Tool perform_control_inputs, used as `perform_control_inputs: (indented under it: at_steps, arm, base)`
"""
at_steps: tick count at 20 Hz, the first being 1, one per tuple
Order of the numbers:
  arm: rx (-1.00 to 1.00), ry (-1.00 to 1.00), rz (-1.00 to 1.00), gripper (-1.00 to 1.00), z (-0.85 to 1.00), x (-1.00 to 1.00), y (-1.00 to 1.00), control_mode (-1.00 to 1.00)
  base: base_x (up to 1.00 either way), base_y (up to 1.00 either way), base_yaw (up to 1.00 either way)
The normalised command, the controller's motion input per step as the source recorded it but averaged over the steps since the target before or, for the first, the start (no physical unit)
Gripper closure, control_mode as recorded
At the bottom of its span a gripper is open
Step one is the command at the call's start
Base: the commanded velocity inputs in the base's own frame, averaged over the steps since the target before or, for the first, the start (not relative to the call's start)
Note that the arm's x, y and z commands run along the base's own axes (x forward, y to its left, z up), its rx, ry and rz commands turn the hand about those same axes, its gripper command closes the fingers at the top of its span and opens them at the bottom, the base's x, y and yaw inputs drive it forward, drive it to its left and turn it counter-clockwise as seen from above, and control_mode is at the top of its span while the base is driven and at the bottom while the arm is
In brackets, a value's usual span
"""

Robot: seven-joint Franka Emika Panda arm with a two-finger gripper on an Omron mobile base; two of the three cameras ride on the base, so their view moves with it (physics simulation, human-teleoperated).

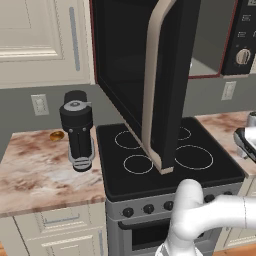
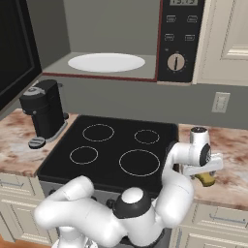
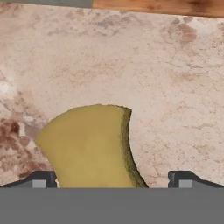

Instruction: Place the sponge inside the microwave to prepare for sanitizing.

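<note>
1. The gripper has its jaws wide open and holds nothing; the sponge lies between the two fingertips on the marble counter
2. This counter is right of the black stovetop
3. Farther, above the stovetop, the microwave stands with its door swung open and a white plate inside

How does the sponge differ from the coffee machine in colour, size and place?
The sponge is dull yellow; the coffee machine is black. The sponge is a small low block; the coffee machine is far taller. The sponge lies on the counter right of the stovetop, the coffee machine stands left of it. Both rest on marbled counter.
</note>
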Motion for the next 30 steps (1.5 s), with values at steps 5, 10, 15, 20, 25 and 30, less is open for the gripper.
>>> perform_control_inputs:
  at_steps: [5,10,15,20,25,30]
  arm:
    - [0.00,0.00,0.09,1.00,-0.02,0.00,-0.02,-1.00]
    - [0.01,0.03,0.04,1.00,0.00,0.05,-0.05,-1.00]
    - [0.00,0.00,0.00,1.00,0.01,0.00,-0.04,-1.00]
    - [0.04,0.00,0.00,1.00,0.71,-0.34,0.00,-1.00]
    - [0.01,-0.02,0.00,1.00,0.98,-0.77,-0.01,-1.00]
    - [0.00,-0.01,0.00,1.00,0.76,-1.00,0.00,-1.00]
  base:
    - [0.00,0.00,0.00]
    - [0.00,0.00,0.00]
    - [0.00,0.00,0.00]
    - [0.00,0.00,0.00]
    - [0.00,0.00,0.00]
    - [0.00,0.00,0.00]
